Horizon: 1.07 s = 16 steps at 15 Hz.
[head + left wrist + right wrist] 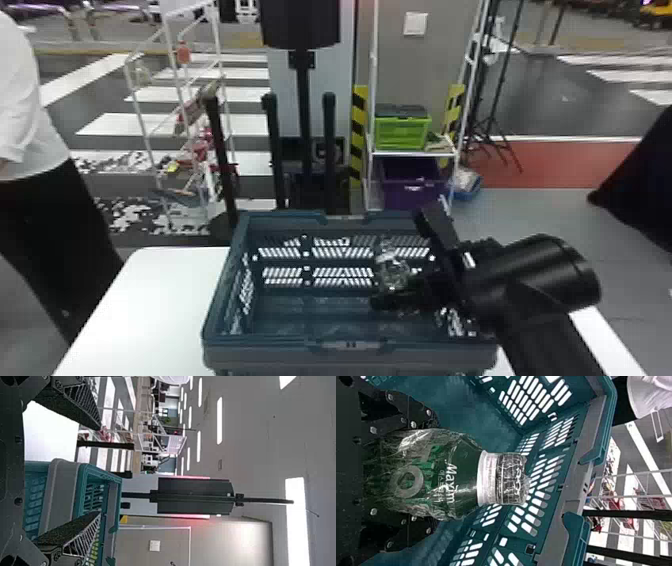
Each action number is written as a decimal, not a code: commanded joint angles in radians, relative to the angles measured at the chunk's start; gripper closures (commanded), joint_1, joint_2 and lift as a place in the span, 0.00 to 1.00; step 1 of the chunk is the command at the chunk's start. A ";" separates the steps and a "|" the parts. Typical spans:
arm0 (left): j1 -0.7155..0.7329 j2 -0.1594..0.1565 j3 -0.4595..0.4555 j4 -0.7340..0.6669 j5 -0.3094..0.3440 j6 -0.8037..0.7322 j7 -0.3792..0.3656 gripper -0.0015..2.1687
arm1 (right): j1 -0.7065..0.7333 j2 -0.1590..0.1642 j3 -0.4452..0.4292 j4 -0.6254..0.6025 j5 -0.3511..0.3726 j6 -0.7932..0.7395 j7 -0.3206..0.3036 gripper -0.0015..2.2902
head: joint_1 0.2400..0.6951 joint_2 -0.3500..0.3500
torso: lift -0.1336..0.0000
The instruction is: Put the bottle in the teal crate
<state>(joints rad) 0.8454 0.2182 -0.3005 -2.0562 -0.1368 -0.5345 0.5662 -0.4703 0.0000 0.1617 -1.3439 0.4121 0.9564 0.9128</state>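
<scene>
In the head view, the right gripper point(400, 261) is over the right part of the teal crate point(270, 347), its fingers on either side of the clear-wrapped bottle point(393, 272). The right wrist view has the right gripper point(437, 473) shut on the bottle's body point(451, 475), dark green with a white neck ring and wrapped cap pointing away from the palm. Behind it are the slotted walls of the crate point(595, 447). The left gripper point(99, 471) stands open and holds nothing in the left wrist view, with the crate point(81, 494) beyond its fingers.
The crate stands on a white table point(150, 300), whose surface extends to its left. Past the table are a wire rack point(172, 75), a black stand point(302, 90) and a shelf with a green box point(402, 131) and a purple bin point(412, 187).
</scene>
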 commanded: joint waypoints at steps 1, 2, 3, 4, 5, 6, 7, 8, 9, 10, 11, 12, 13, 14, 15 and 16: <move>0.004 -0.005 0.006 0.005 -0.001 -0.018 0.000 0.06 | -0.036 0.001 0.012 0.081 -0.009 -0.034 -0.008 0.88 | 0.57 0.50 | 1.00; 0.007 -0.008 0.009 0.005 -0.003 -0.028 -0.005 0.06 | -0.048 0.001 0.013 0.111 -0.018 -0.049 -0.008 0.88 | 0.57 0.50 | 1.00; 0.009 -0.008 0.011 0.005 -0.003 -0.031 -0.005 0.06 | -0.056 0.001 0.019 0.130 -0.022 -0.064 -0.008 0.88 | 0.57 0.50 | 1.00; 0.009 -0.008 0.012 0.005 -0.003 -0.031 -0.003 0.06 | -0.059 0.001 0.021 0.143 -0.024 -0.077 -0.008 0.88 | 0.57 0.50 | 1.00; 0.009 -0.008 0.012 0.007 -0.003 -0.034 -0.003 0.06 | -0.064 0.001 0.021 0.157 -0.030 -0.080 -0.008 0.88 | 0.57 0.50 | 1.00; 0.012 -0.008 0.014 0.008 -0.003 -0.040 -0.003 0.06 | -0.067 0.001 0.029 0.169 -0.042 -0.080 -0.011 0.87 | 0.57 0.50 | 1.00; 0.014 -0.010 0.015 0.013 -0.003 -0.058 -0.005 0.06 | -0.073 0.001 0.035 0.172 -0.056 -0.074 -0.012 0.73 | 0.57 0.50 | 1.00; 0.015 -0.011 0.018 0.016 -0.001 -0.067 -0.006 0.06 | -0.082 0.001 0.036 0.180 -0.070 -0.058 -0.012 0.53 | 0.57 0.50 | 1.00; 0.017 -0.013 0.020 0.016 -0.001 -0.074 -0.006 0.06 | -0.090 0.001 0.036 0.187 -0.082 -0.040 -0.014 0.23 | 0.57 0.50 | 1.00; 0.018 -0.013 0.021 0.018 -0.001 -0.080 -0.008 0.06 | -0.090 0.001 0.042 0.186 -0.081 -0.028 -0.015 0.08 | 0.57 0.50 | 1.00; 0.018 -0.013 0.021 0.018 -0.001 -0.080 -0.008 0.06 | -0.090 0.001 0.048 0.184 -0.081 -0.018 -0.020 0.03 | 0.57 0.50 | 1.00; 0.018 -0.013 0.021 0.018 -0.001 -0.080 -0.008 0.06 | -0.090 0.001 0.048 0.184 -0.085 -0.015 -0.020 0.03 | 0.57 0.50 | 1.00; 0.018 -0.013 0.021 0.018 -0.001 -0.080 -0.008 0.06 | -0.090 0.001 0.048 0.184 -0.088 -0.015 -0.020 0.03 | 0.57 0.50 | 1.00; 0.018 -0.014 0.021 0.018 -0.003 -0.080 -0.008 0.06 | -0.090 0.001 0.048 0.180 -0.088 -0.015 -0.020 0.03 | 0.57 0.50 | 1.00; 0.018 -0.014 0.021 0.016 -0.003 -0.080 -0.008 0.06 | -0.087 0.001 0.045 0.170 -0.088 -0.015 -0.020 0.03 | 0.57 0.50 | 1.00; 0.018 -0.014 0.021 0.014 -0.001 -0.080 -0.008 0.06 | -0.080 0.001 0.041 0.149 -0.090 -0.015 -0.023 0.03 | 0.57 0.50 | 1.00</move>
<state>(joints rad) 0.8636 0.2041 -0.2791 -2.0393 -0.1386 -0.6142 0.5583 -0.5584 0.0000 0.2076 -1.1740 0.3232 0.9411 0.8912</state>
